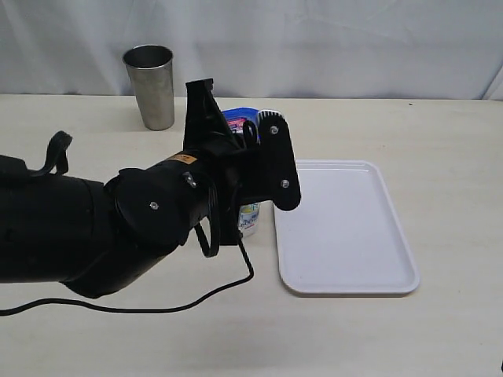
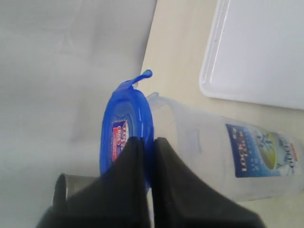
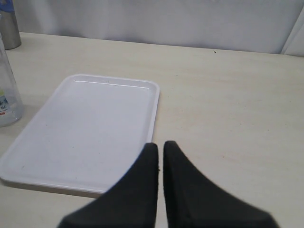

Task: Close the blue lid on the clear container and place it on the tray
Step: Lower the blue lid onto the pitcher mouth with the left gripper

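Note:
The clear container (image 2: 228, 152) stands upright on the table just left of the white tray (image 1: 346, 228); only its labelled foot (image 1: 249, 220) shows below my left arm (image 1: 157, 212) in the exterior view. The blue lid (image 2: 126, 111) is held tilted above the container's mouth, with one flap (image 2: 142, 76) sticking outward. My left gripper (image 2: 148, 139) is shut on the lid's rim, a strip of blue showing between its fingers. My right gripper (image 3: 160, 145) is shut on nothing, hovering short of the tray; it does not show in the exterior view.
A steel tumbler (image 1: 151, 85) stands at the back left of the table, behind the container. A black cable (image 1: 196, 298) trails from my left arm across the table in front. A white curtain closes off the far edge.

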Controlling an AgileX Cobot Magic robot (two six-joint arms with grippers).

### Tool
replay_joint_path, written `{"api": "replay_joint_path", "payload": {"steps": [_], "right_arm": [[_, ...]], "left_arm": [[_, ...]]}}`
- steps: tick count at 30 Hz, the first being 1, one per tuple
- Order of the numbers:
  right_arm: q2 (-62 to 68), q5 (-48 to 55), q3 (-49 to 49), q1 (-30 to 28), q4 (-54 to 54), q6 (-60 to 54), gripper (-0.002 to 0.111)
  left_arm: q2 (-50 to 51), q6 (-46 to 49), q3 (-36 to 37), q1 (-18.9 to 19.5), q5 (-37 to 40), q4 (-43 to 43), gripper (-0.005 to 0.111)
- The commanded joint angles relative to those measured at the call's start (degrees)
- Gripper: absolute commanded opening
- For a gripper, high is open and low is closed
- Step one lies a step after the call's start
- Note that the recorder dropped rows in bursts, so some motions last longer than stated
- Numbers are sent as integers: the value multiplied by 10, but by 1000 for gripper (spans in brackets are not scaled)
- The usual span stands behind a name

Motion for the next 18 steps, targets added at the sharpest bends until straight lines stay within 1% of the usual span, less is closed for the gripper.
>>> {"api": "replay_joint_path", "payload": {"steps": [1, 5, 10, 18], "right_arm": [[1, -5, 1, -2, 1, 2, 5], [1, -5, 1, -2, 1, 2, 5], [1, -5, 1, -2, 1, 2, 5], [1, -5, 1, -2, 1, 2, 5]], "left_arm": [[-3, 18, 0, -4, 38, -9, 0], [-3, 18, 0, -4, 31, -19, 0], [-3, 18, 0, -4, -3, -40, 0], [-5, 18, 0, -4, 3, -50, 0]]}}
